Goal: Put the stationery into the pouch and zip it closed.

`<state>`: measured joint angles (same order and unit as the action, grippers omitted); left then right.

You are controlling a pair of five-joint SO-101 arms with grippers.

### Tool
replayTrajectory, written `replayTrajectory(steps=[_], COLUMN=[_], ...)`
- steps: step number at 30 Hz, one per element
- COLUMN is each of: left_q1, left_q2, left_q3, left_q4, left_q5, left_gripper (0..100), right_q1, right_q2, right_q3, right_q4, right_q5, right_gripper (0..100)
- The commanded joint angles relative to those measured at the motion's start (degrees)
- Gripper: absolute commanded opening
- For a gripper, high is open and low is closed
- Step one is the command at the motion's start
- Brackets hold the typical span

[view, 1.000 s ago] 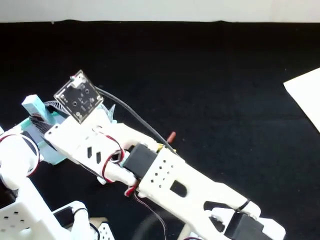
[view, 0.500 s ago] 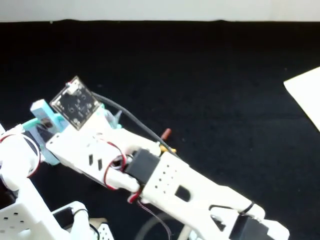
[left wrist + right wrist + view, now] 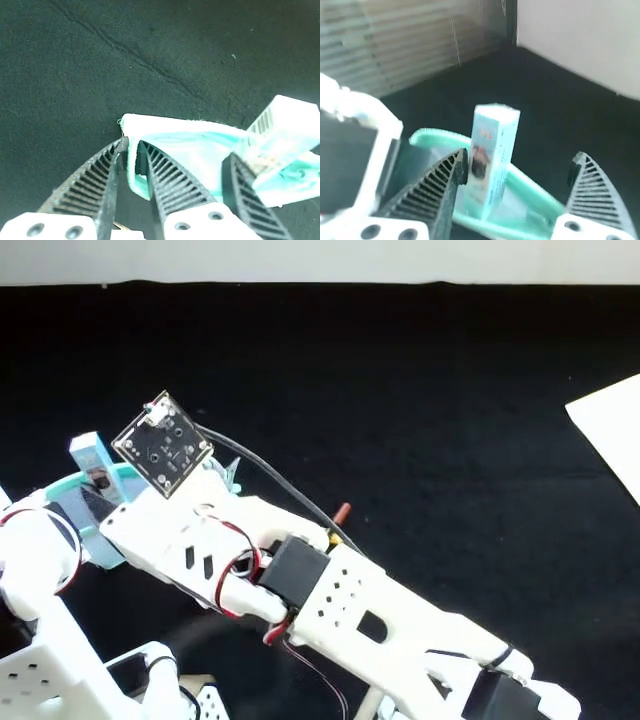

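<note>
A teal pouch (image 3: 200, 150) lies on the black table, also seen in the high view as the pouch (image 3: 62, 492) at the far left. My left gripper (image 3: 132, 145) is shut on the pouch's edge, with fabric pinched between its fingers. A light blue box (image 3: 492, 155) stands upright in the pouch's opening (image 3: 520, 190). My right gripper (image 3: 520, 157) is open around the box, one finger close beside it and the other well apart. A red-tipped pen (image 3: 342, 512) lies partly hidden under the right arm.
The right arm (image 3: 380, 620) stretches from the lower right across to the pouch. The left arm (image 3: 35, 550) stands at the lower left. A white sheet (image 3: 612, 430) lies at the table's right edge. Bare black cloth covers the far half.
The light blue box has shifted a little to the right and down into the pouch. The right arm's wrist dipped and came back up slightly.
</note>
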<state>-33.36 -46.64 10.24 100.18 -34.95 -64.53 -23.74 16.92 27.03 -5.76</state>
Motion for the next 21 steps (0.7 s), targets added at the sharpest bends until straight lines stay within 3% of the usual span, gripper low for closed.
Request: replayTrajectory(steps=[1, 10, 21], left_q1=[-0.7, -0.6, -0.6], left_q2=[0.2, 0.2, 0.3], left_q3=[2.1, 2.1, 2.2], left_q4=[-0.2, -0.2, -0.2], left_q5=[0.4, 0.4, 0.4], left_gripper=[1, 1, 1], right_q1=[0.2, -1.5, 1.8], right_q2=[1.6, 6.5, 4.9], right_q3=[-0.8, -2.7, -6.6], right_q4=[-4.5, -8.3, -3.5], right_q5=[-0.2, -0.2, -0.3], right_gripper=[31.3, 31.3, 31.3])
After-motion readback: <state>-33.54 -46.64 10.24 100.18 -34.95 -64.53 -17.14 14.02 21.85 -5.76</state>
